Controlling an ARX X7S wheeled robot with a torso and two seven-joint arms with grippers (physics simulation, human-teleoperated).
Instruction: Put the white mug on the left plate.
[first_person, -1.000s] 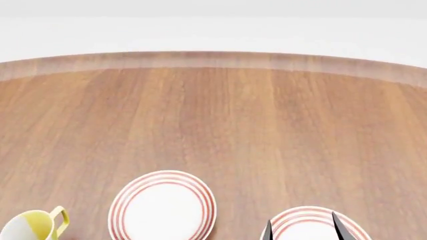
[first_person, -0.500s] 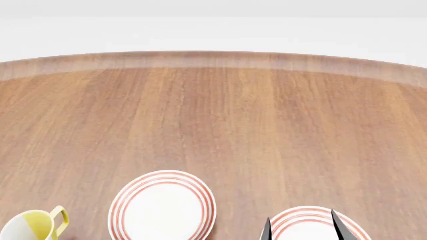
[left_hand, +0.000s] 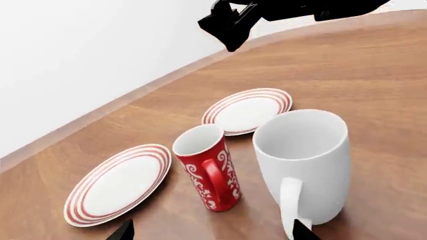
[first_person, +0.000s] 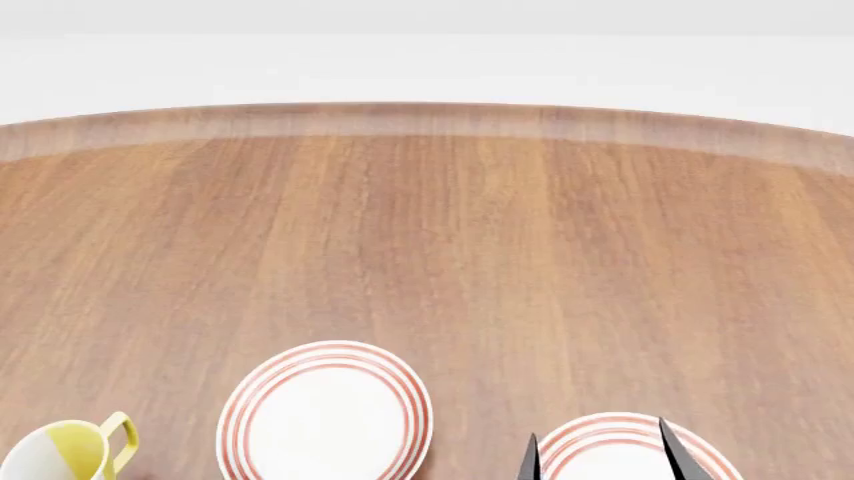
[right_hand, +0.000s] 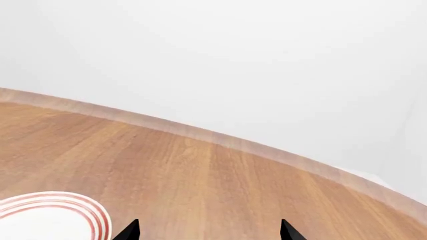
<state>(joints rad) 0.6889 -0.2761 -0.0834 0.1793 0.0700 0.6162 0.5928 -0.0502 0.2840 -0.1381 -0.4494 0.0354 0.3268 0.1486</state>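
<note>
The white mug (left_hand: 303, 170) stands upright on the wooden table, handle toward the camera, beside the red swirl mug (left_hand: 208, 172). The left plate (first_person: 327, 415) lies empty; in the left wrist view it is the nearer plate (left_hand: 120, 182). My left gripper (left_hand: 212, 235) is open and empty, short of both mugs, one fingertip close by the white mug's handle. My right gripper (first_person: 601, 460) is open and empty, hovering over the right plate (first_person: 627, 450); it also shows in the right wrist view (right_hand: 209, 234). The white mug is out of the head view.
The right plate also shows in the left wrist view (left_hand: 248, 110), with my right arm (left_hand: 233, 20) above it. A yellow mug with white inside (first_person: 60, 455) stands at the near left. A ringed plate edge (right_hand: 47, 215) shows in the right wrist view. The table's curved far edge (first_person: 427, 120) meets a white wall.
My right gripper's fingertips have edged very slightly left over the right plate. Nothing else has moved.
</note>
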